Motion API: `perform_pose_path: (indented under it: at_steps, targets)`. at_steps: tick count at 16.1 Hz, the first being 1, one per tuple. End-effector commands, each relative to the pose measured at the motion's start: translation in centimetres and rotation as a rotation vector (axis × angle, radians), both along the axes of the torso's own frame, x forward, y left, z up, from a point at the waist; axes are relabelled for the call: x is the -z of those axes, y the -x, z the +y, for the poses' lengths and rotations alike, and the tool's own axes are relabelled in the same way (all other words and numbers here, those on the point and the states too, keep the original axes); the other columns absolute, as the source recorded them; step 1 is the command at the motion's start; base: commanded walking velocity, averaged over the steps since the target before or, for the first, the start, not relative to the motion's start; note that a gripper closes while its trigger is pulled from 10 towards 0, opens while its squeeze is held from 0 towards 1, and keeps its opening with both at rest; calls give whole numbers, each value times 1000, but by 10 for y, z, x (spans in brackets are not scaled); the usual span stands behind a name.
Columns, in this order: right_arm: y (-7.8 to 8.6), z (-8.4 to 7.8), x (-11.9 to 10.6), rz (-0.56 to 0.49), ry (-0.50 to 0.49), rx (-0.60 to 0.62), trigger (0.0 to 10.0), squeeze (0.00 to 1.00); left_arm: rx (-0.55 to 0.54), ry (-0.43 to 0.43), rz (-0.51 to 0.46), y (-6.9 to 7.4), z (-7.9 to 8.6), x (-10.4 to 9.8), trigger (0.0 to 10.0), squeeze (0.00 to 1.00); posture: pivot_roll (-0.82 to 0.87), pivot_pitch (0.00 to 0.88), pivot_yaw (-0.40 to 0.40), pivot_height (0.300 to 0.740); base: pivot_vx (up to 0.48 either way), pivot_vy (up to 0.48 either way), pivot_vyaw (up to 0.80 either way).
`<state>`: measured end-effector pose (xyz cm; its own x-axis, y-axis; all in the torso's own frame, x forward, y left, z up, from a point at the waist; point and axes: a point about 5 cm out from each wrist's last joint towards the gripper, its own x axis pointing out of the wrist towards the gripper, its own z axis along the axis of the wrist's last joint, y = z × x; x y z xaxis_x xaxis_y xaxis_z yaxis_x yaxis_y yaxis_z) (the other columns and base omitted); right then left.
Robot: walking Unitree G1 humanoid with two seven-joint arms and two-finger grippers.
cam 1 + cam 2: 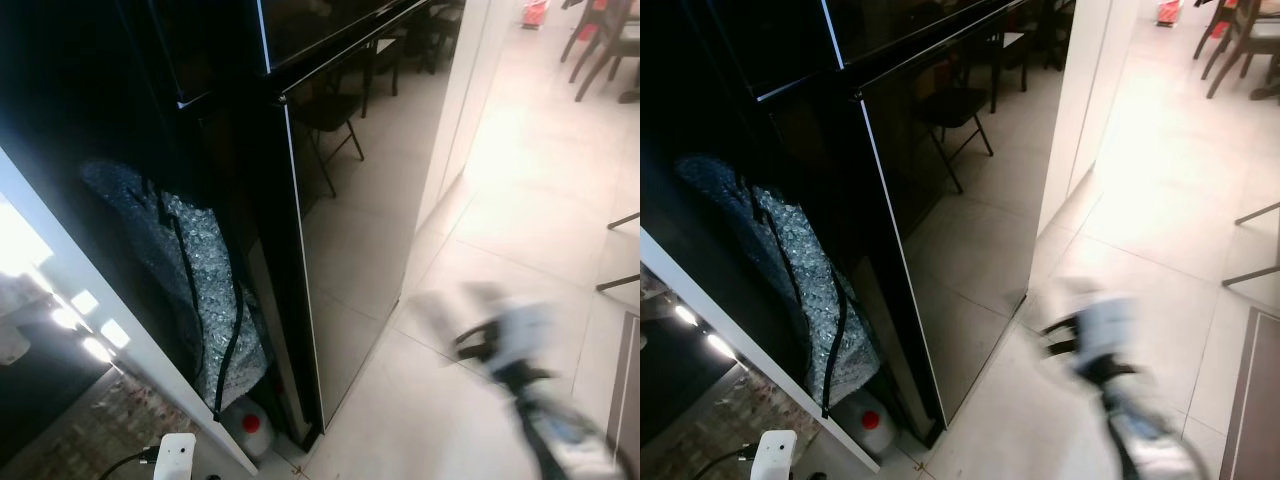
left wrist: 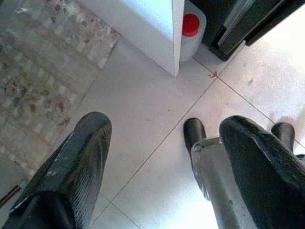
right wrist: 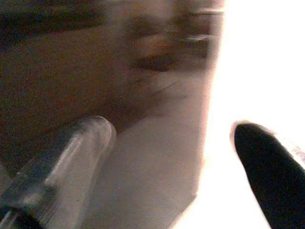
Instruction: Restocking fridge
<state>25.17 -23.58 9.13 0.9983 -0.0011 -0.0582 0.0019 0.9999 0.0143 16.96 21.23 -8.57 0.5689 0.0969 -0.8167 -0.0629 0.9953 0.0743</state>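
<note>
Your right gripper [image 3: 171, 157], blurred in mid-swing, fingers apart and empty, faces the black fridge [image 1: 350, 200], whose doors are closed just ahead. Your left gripper [image 2: 162, 162] hangs idle, fingers spread, over the tiled floor [image 2: 157, 95], a red-capped jug [image 2: 191, 31] beyond it.
</note>
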Motion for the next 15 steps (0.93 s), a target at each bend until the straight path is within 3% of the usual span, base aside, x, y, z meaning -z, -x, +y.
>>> perform_pose_path:
  at_steps: [1,2,3,4,5,8,9,11,14,15]
  targets:
    - [10,-36,24,91,-67,280,10000,0,-4,-9,22,4,2,2,10000,0,-211,0,68,740,0,0,0]
    - [12,-42,29,112,-84,322,10000,0,-2,-9,21,4,2,2,10000,0,-211,0,68,740,0,0,0]
    - [29,-58,81,364,-115,398,10000,0,15,-13,24,4,2,2,10000,0,-215,0,74,740,0,0,0]
    - [37,-58,99,459,-118,396,10000,0,19,-14,24,4,2,2,10000,0,-216,0,72,740,0,0,0]
    - [63,-49,135,670,-33,326,10000,0,21,-14,23,4,1,2,10000,0,-202,0,65,740,0,0,0]
    - [104,-25,170,903,-12,270,10000,0,8,-8,22,6,1,2,10000,0,-171,0,64,740,0,0,0]
    - [114,-17,177,946,-50,294,10000,0,7,-7,23,7,1,3,10000,0,-167,0,60,740,0,0,0]
    - [119,-9,182,949,-104,311,10000,0,3,-6,28,9,1,4,10000,0,-168,0,56,740,0,0,0]
    - [123,2,187,990,-20,163,10000,0,4,-3,38,11,-1,5,10000,0,-155,0,34,740,0,0,0]
    - [124,-3,186,986,-11,180,10000,0,-4,3,37,12,-2,6,10000,0,-146,0,24,740,0,0,712]
